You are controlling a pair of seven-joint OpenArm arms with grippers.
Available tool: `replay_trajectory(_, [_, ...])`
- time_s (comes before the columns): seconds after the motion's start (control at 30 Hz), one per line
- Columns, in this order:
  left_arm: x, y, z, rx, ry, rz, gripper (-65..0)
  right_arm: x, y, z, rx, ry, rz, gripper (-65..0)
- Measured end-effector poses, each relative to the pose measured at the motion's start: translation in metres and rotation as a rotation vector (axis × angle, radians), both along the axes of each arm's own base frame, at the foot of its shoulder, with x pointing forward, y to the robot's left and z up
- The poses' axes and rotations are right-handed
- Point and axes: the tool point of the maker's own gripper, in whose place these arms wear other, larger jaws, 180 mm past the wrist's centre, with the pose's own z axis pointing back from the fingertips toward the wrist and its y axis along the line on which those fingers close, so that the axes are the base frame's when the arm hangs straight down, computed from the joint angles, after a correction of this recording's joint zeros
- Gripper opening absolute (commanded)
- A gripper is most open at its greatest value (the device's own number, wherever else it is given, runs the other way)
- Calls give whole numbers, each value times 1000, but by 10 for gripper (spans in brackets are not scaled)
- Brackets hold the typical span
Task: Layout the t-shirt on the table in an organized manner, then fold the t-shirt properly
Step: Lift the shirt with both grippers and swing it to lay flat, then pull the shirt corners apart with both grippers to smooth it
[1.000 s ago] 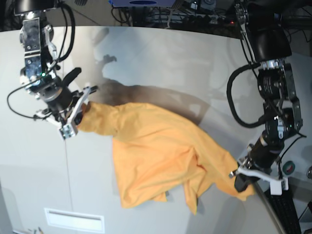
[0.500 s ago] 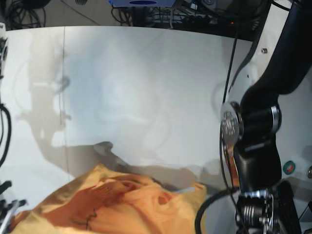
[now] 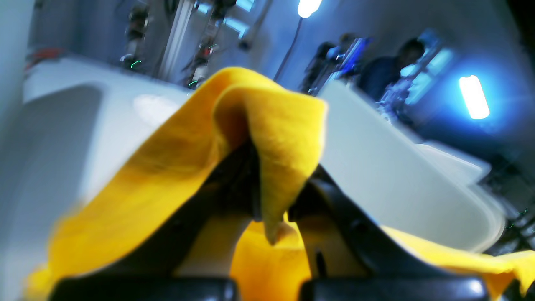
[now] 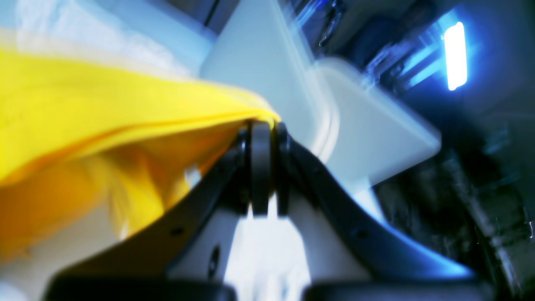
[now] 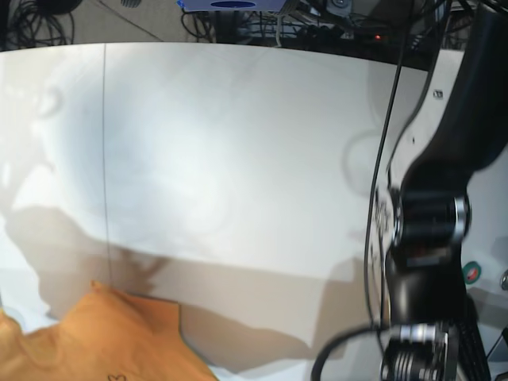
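Item: t-shirt (image 5: 103,337), light-orange cloth. Position: low left corner of the base view, only one flat panel showing, the rest cut off by the frame edge. A second ago it lay spread in a loose crumpled heap across the middle of the counter (image 5: 238,143); half a second ago it was a bunched mass along the bottom of that view. Now it sits lower and further left, and most of the counter is bare.

Item: left tool (image 3: 267,209). Closed on a fold of the t-shirt, the cloth draped up and over both dark fingers (image 3: 334,217).

Item: right tool (image 4: 262,167). Pads pressed together, pinching an edge of the t-shirt, which trails off to the left in a stretched sheet.

Item: left arm (image 5: 429,238). Fills the right side of the base view, far closer to that camera than a second ago.

Assessment: both arms appear to have lifted the garment by two points, likely to shake it open. Layout stage is under way; no fold begun. Whether the grips are at matching corners cannot be told.
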Motion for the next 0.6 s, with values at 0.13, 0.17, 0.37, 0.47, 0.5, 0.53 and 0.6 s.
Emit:
replay_trajectory(0.13, [-44,22,-101,96,152,12,-650,-47,27,-86,116,90,26,-650])
replay_trajectory(0.17, [-60,25,-129,120,196,5,-650,-63,30,-112,158,127,9,-650])
replay_trajectory(0.37, [-170,33,-300,190,532,-29,-650,-133,56,-246,371,288,-14,-650])
replay_trajectory(0.47, [-217,37,-357,195,681,-35,-650,-166,66,-308,467,391,-44,-650])
replay_trajectory(0.5, [-230,38,-370,196,715,-44,-650,-177,68,-324,495,414,-58,-650])
replay_trajectory(0.53, [-240,43,-381,204,746,-43,-650,-187,69,-337,515,439,-71,-650])
replay_trajectory(0.6, [-255,57,-402,212,809,-12,-650,-206,71,-362,548,496,-99,-650])
